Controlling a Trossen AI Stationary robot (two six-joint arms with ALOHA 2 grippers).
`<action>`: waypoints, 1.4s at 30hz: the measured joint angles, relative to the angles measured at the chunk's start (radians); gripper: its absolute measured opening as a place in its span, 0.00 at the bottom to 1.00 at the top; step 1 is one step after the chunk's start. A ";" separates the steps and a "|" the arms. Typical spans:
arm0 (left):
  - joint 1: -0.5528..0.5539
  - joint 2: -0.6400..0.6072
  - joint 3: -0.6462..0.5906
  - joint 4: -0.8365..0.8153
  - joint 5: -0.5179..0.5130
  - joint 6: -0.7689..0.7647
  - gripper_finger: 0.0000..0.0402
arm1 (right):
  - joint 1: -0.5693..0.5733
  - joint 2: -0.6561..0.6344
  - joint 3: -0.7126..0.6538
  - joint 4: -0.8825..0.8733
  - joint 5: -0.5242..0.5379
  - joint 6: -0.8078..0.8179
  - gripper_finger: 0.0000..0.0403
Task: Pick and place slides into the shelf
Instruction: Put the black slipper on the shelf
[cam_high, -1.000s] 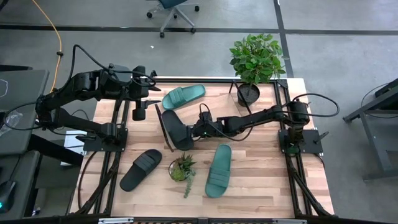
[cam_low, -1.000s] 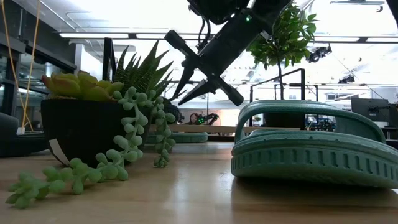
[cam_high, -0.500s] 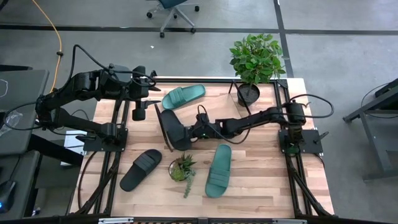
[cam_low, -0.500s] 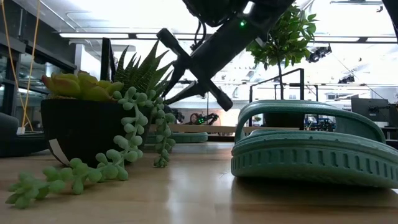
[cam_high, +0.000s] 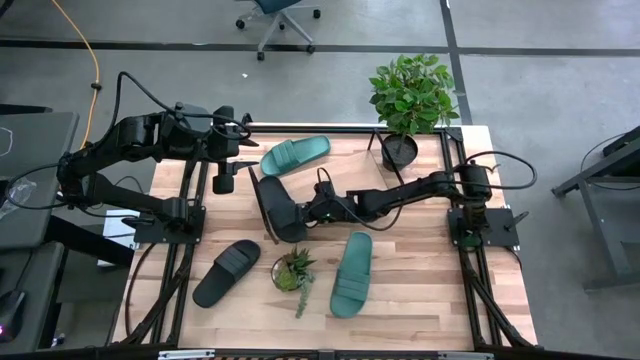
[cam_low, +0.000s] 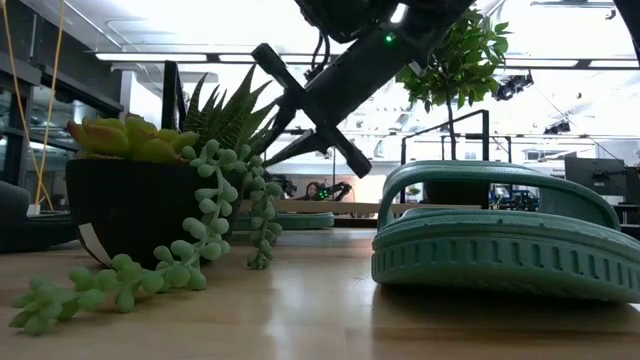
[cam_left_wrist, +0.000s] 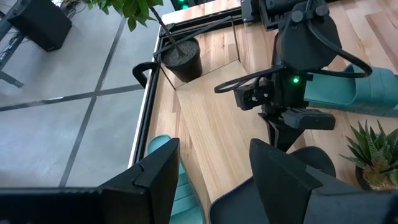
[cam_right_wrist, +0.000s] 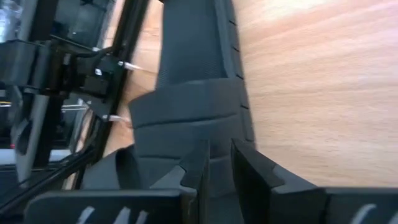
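My right gripper (cam_high: 308, 210) reaches across the middle of the table and is shut on a matte black slide (cam_high: 278, 208), resting on the left end of the shelf (cam_high: 350, 170), a slanted light-wood board. One teal slide (cam_high: 295, 155) lies at the shelf's far-left end. The second teal slide (cam_high: 352, 273) and the second black slide (cam_high: 227, 272) lie flat on the tabletop near the front. My left gripper (cam_high: 222, 176) waits open over the far-left table edge. My right gripper pinches the black slide between its two fingers (cam_right_wrist: 199, 165) at the strap (cam_right_wrist: 186, 118), coming level from the table's right. The fingers hide the exact place of contact. The slide (cam_low: 310, 110) lies on the shelf board.
A small succulent pot (cam_high: 290, 272) stands between the two slides near the front. A tall leafy plant in a black pot (cam_high: 400, 150) stands at the shelf's far-right end. Black metal frames run along both sides of the table.
My right gripper has shifted the black slide a little toward the table's left, still shut on it as it rests on the shelf; in the last half second it has kept almost still.
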 joint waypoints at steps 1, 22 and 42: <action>0.000 0.000 0.000 0.000 0.000 0.000 0.45 | 0.000 0.000 0.000 -0.002 0.002 0.001 0.14; 0.000 0.000 0.000 -0.047 0.019 0.027 0.45 | -0.002 -0.027 0.000 0.120 0.026 -0.077 0.14; 0.000 0.000 0.000 -0.112 0.004 -0.146 0.45 | 0.063 -0.403 0.000 -0.130 -0.077 -0.560 0.14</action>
